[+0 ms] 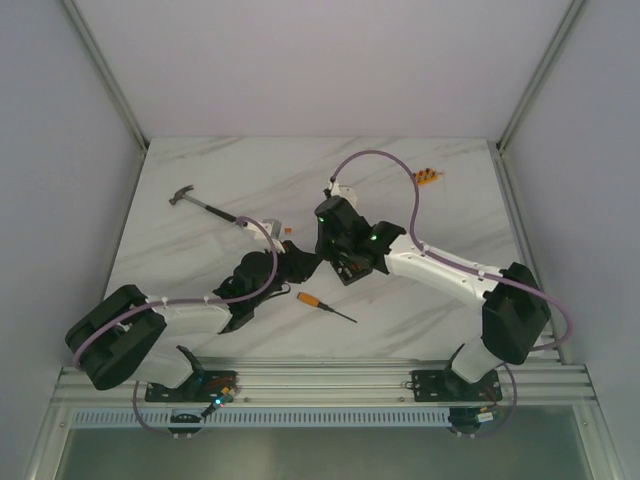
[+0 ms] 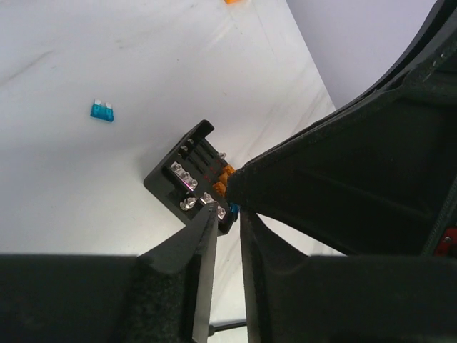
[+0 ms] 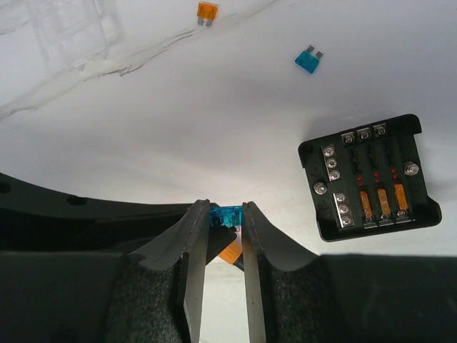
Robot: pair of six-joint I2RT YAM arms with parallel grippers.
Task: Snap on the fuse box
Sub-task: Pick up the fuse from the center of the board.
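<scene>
The right end effector [image 3: 225, 211] is clenched on a small blue fuse [image 3: 223, 216], which is pinched upright between its fingertips above the table [image 1: 300, 170]. The left end effector [image 2: 227, 219] has its jaws drawn nearly together, with a thin bare slit between them, and it grasps nothing.

The right arm [image 1: 440, 268] reaches diagonally from its base at the right near corner toward the middle of the table, its wrist bent downward. The left arm [image 1: 190, 312] lies low and stretches in from the left, so the two end effectors meet near the middle.

The fuse box [image 3: 368, 179] lies flat on the table with its open face up and orange fuses seated in a row. It sits apart to the right of the right fingers. In the left wrist view it appears just past the left fingertips, half hidden by the right arm. A loose blue fuse [image 3: 308, 61] and a loose orange fuse [image 3: 207, 11] lie beyond it.
</scene>
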